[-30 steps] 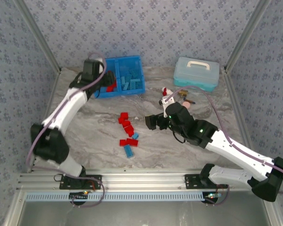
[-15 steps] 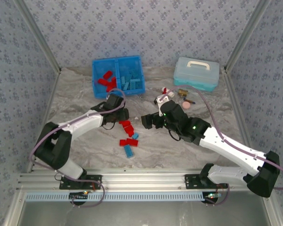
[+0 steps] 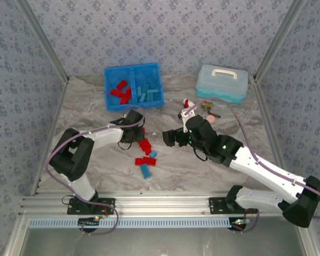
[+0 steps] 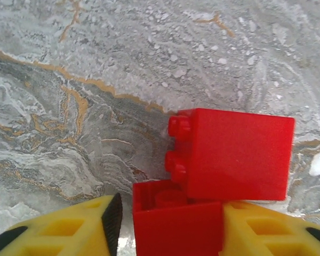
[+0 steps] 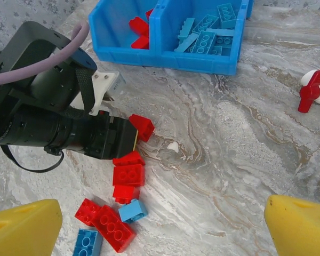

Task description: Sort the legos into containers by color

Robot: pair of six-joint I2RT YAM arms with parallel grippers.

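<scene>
My left gripper [image 3: 140, 134] is down at the top of the loose pile, its jaws straddling a red lego [image 4: 176, 224]. The right finger [image 4: 256, 229] touches it, and a thin gap remains at the left pad [image 4: 113, 216]. A second red lego [image 4: 234, 154] lies just beyond. Several more red legos [image 5: 129, 175] and light blue legos [image 5: 133, 210] lie below. The blue bin [image 3: 108, 88] holds red legos [image 3: 120, 92] in its left container and light blue legos [image 3: 149, 90] in its right. My right gripper [image 3: 170, 137] hovers open and holds nothing, right of the pile.
A pale teal lidded case [image 3: 222, 82] stands at the back right. A small red-and-white piece [image 3: 188, 104] and a pink ball [image 3: 210, 118] lie behind my right arm. Patterned walls close in the table on three sides.
My left arm has swung from the bin down to the pile, and its jaws have narrowed around a red lego. The right arm has shifted only slightly.
</scene>
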